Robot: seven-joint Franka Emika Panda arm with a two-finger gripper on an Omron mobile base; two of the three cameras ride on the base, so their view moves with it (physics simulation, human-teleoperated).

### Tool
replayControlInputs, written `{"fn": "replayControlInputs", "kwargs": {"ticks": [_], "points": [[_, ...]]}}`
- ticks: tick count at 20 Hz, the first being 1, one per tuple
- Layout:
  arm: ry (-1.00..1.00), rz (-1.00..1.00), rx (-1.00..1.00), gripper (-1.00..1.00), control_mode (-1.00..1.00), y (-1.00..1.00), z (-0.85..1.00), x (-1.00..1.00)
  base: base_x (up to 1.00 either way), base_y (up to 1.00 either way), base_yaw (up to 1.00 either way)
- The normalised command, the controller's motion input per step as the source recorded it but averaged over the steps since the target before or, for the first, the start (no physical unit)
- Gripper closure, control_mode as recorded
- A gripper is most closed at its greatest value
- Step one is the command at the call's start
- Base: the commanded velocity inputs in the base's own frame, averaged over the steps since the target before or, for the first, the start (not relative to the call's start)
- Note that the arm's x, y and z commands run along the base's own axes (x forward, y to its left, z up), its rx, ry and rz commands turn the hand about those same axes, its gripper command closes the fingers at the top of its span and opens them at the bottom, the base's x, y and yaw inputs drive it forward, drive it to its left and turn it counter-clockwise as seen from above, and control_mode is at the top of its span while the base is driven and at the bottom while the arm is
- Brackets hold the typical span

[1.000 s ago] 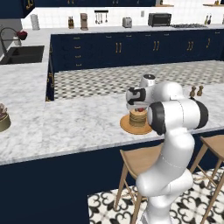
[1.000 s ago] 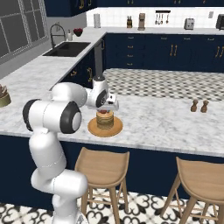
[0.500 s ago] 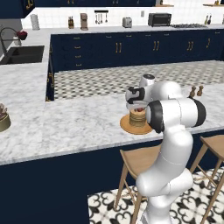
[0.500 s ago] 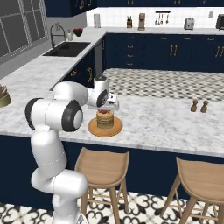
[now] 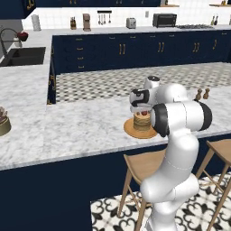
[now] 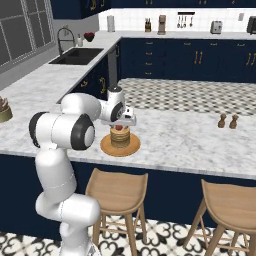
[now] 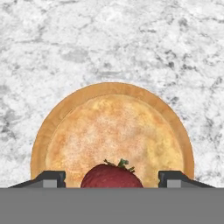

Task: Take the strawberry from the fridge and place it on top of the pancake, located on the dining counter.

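Released jaws straddle the small red strawberry (image 7: 112, 176) atop the round tan pancake stack (image 7: 114, 139); a lifting fingertip (image 7: 176, 178) could roll it off.

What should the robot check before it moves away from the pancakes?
1. Strawberry is over the pancake: ok, it shows red at the top of the stack in the right base view.
2. Strawberry lies between the fingers: ok, with a gap on each side in the hand view, so it looks released.
3. Strawberry rests steady on the stack: cannot tell, contact is hidden.
4. Gripper hangs right above the stack: ok, it should lift straight up.
5. Plate sits flat on the dining counter: ok.
6. Pepper and salt shakers stand well aside: ok.
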Motion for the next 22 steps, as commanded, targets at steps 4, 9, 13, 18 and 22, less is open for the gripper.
{"fn": "replayControlInputs", "kwargs": {"ticks": [4,9,13,18,22], "points": [[0.0,0.0,0.0,-1.0,-1.0,0.0,0.0,0.0,0.0,0.0,0.0],[0.0,0.0,-0.01,-1.0,-1.0,0.02,0.13,0.0,0.0,0.0,0.0],[0.0,0.0,-0.11,-1.0,-1.0,0.2,0.8,-0.2,0.0,0.0,0.0],[0.0,-0.06,-0.01,-1.0,-1.0,-0.08,0.65,-0.83,0.0,0.0,0.0],[0.0,-0.09,0.04,-1.0,-1.0,-0.4,0.62,-1.0,0.0,0.0,0.0]]}}
